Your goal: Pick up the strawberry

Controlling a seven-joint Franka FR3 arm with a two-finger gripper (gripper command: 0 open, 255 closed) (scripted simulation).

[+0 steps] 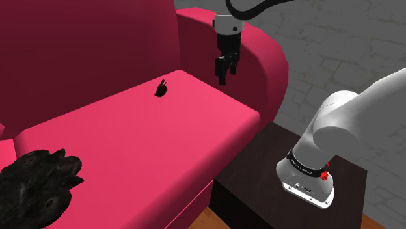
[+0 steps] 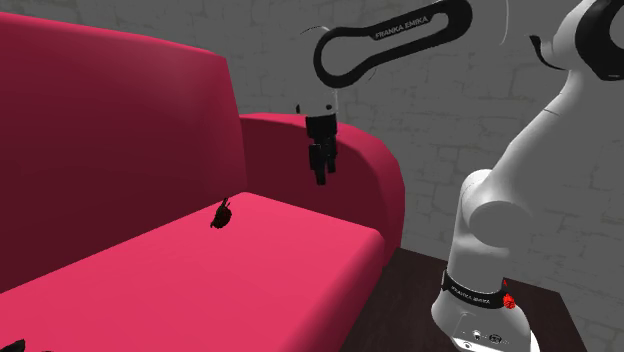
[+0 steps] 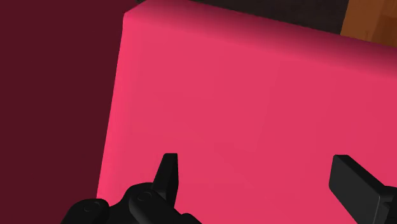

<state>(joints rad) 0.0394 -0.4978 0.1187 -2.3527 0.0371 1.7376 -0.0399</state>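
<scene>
The strawberry [image 1: 161, 88] is drawn as a small black shape lying on the pink sofa's seat cushion [image 1: 149, 143], close to the backrest. My gripper [image 1: 223, 73] hangs in the air above the cushion's end near the armrest, to the shoulder view's right of the strawberry and clear of it. The second exterior view has the strawberry [image 2: 221, 214] left of and below the gripper [image 2: 321, 172]. Seen from the wrist, the gripper [image 3: 257, 184] is open: its two fingers stand wide apart over bare pink cushion [image 3: 254, 108], with nothing between them.
A black furry object [image 1: 39, 185] lies on the seat at the shoulder view's lower left. The sofa's armrest [image 1: 267, 58] rises just behind the gripper. My base sits on a dark stand [image 1: 260, 175] beside the sofa. A grey wall [image 2: 480, 100] stands behind.
</scene>
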